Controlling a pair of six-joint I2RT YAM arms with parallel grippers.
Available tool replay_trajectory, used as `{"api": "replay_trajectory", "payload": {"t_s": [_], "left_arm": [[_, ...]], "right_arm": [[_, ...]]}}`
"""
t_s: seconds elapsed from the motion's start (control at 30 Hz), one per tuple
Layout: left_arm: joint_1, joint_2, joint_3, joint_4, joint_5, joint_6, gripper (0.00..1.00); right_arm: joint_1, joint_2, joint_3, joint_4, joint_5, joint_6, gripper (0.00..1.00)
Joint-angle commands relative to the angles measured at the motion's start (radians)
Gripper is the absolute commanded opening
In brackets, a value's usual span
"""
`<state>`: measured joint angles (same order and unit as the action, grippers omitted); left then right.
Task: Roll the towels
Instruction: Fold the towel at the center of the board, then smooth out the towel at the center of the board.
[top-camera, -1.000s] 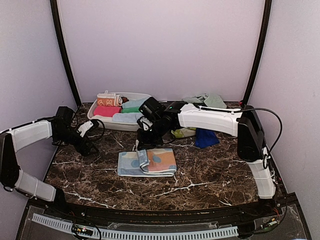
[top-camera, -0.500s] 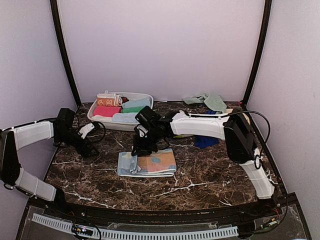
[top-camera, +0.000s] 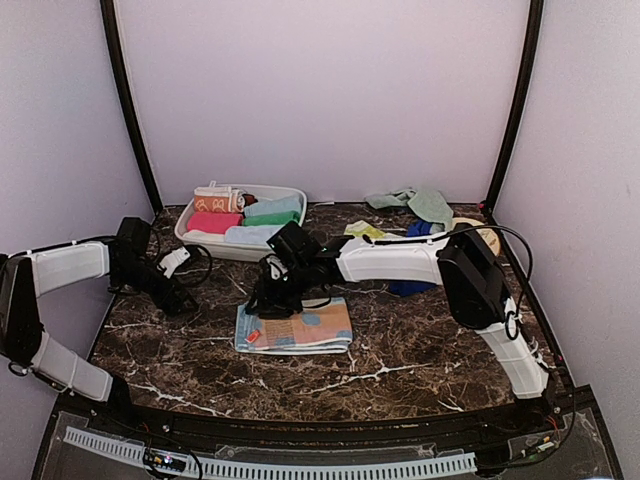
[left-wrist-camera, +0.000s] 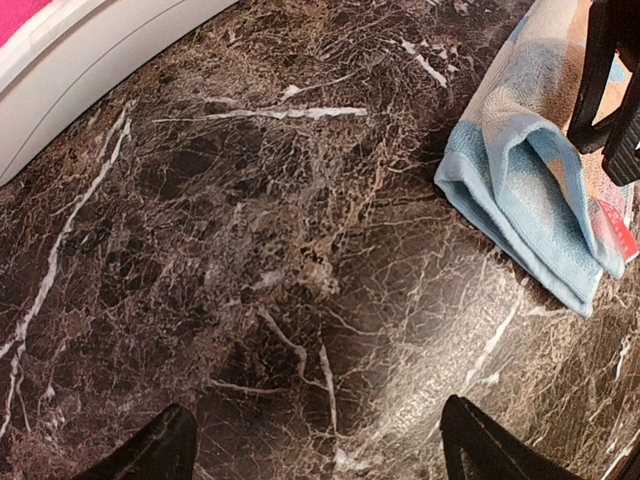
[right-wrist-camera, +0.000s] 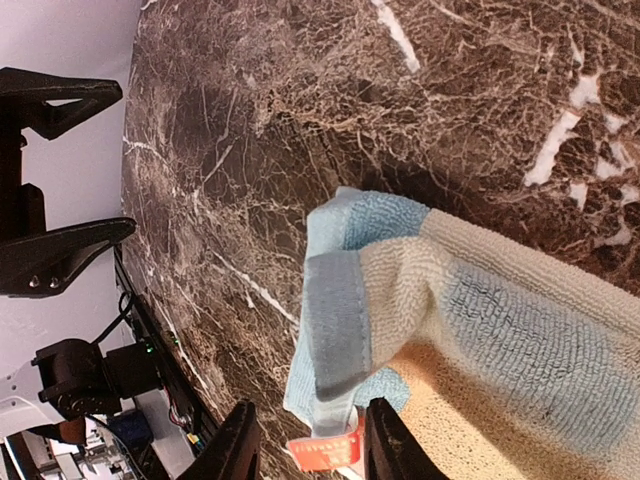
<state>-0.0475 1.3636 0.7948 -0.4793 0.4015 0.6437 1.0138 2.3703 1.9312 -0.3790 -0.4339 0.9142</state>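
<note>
A light-blue towel (top-camera: 305, 326) with orange and cream spots lies folded flat on the marble in the middle. My right gripper (top-camera: 262, 306) hangs low over its left end. In the right wrist view the towel (right-wrist-camera: 480, 310) has its folded corner and red tag (right-wrist-camera: 325, 452) lying between the parted fingers of my right gripper (right-wrist-camera: 308, 445), which is open. My left gripper (top-camera: 183, 298) is open over bare marble, left of the towel (left-wrist-camera: 530, 190). Its fingertips stand wide apart around nothing (left-wrist-camera: 315, 450).
A white tub (top-camera: 186, 231) at the back left holds several rolled towels, among them a peach one (top-camera: 217, 200). Loose mint (top-camera: 425, 201), yellow-green (top-camera: 364, 230) and dark blue (top-camera: 410, 286) towels lie at the back right, beside a beige disc (top-camera: 484, 233).
My right gripper has swung left and down with the towel's lifted flap, laid it at the left end and opened. The left arm has hardly moved.
</note>
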Motion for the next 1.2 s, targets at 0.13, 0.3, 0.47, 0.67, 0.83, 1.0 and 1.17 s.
{"api": "replay_trajectory", "payload": {"t_s": [0.13,0.3,0.47,0.67,0.83,1.0,1.17], "left_arm": [[-0.004,0.023,0.057,-0.037,0.115,-0.026,0.84],[-0.103,0.083,0.142,-0.038,0.161,-0.102,0.86],[-0.269,0.146,0.203,0.014,0.105,-0.169,0.87],[-0.394,0.249,0.264,0.075,0.044,-0.233,0.75],[-0.463,0.298,0.261,0.134,-0.028,-0.229,0.68],[-0.474,0.36,0.237,0.156,-0.195,-0.205,0.48],[-0.452,0.338,0.149,0.23,-0.324,-0.181,0.4]], "right_arm": [[-0.099,-0.216,-0.204,0.129,-0.018,0.001,0.36],[-0.154,-0.315,-0.392,0.222,-0.025,0.014,0.36],[-0.172,-0.348,-0.489,0.244,-0.028,-0.021,0.29],[-0.176,-0.332,-0.569,0.306,-0.042,-0.021,0.2],[-0.179,-0.305,-0.618,0.361,-0.047,-0.001,0.17],[-0.179,-0.286,-0.638,0.373,-0.037,-0.002,0.16],[-0.18,-0.282,-0.679,0.419,-0.039,0.018,0.16]]}}
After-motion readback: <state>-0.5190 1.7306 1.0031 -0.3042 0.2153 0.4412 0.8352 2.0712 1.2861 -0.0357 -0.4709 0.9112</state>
